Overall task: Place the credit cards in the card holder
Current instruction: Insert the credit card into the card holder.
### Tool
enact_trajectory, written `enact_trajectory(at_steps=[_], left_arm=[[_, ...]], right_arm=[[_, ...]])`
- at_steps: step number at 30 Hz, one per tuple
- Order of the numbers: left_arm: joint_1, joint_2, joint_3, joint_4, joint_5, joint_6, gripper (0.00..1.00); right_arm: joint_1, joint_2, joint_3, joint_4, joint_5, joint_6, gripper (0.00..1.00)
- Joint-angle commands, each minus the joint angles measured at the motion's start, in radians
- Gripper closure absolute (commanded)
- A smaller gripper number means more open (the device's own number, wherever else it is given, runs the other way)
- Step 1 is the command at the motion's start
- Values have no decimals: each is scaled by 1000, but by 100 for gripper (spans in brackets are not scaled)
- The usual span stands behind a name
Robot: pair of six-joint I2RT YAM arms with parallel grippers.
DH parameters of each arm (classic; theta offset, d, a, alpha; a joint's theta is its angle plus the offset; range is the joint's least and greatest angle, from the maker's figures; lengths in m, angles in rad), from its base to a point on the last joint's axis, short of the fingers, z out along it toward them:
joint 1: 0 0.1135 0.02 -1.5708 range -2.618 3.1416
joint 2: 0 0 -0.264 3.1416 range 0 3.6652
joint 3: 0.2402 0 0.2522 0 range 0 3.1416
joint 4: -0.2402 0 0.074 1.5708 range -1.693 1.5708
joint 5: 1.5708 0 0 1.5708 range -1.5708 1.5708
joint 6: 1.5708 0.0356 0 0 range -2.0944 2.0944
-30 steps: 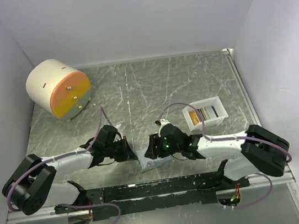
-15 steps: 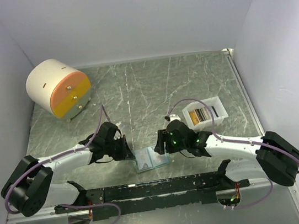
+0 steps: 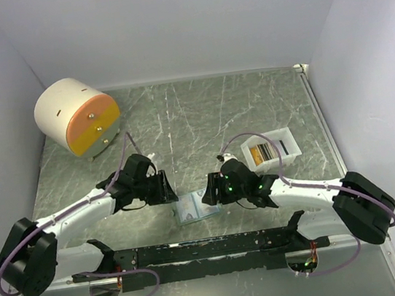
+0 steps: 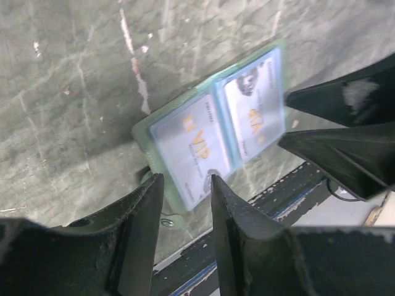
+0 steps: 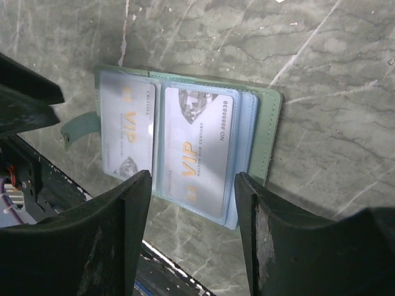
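The card holder [image 3: 193, 209] lies open on the table [image 3: 214, 109] with two credit cards [image 5: 197, 154] pocketed. Left end effector [image 4: 185, 185] and right end effector [image 5: 192, 179] hover released, grasping nothing. Loose cards [image 3: 260, 154] lie in the white tray [image 3: 291, 151]: loading incomplete.

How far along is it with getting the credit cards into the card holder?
Not done yet: the card holder lies open on the table, with two VIP cards showing in its clear sleeves. In hand: nothing; the left gripper and right gripper are both open and empty, close by it. Left: more credit cards sit in the white tray, waiting to be moved.
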Motion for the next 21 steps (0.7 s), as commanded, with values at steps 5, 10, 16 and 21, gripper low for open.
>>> enact_trajectory(at_steps=[5,10,16,21], left_arm=[[6,-62,8,32,56,2,50],[7,-27,-49,138,142,-8,73],[6,-2,-80,129,81,5,84],[7,14,-95,119,36,14,84]], right_arm=[[-1,64,-18,98,-40,35,43],[-1,93,-6,126,-73,42,44],[-1,66,36,45,-36,24,45],[1,35,46,16,-26,25,44]])
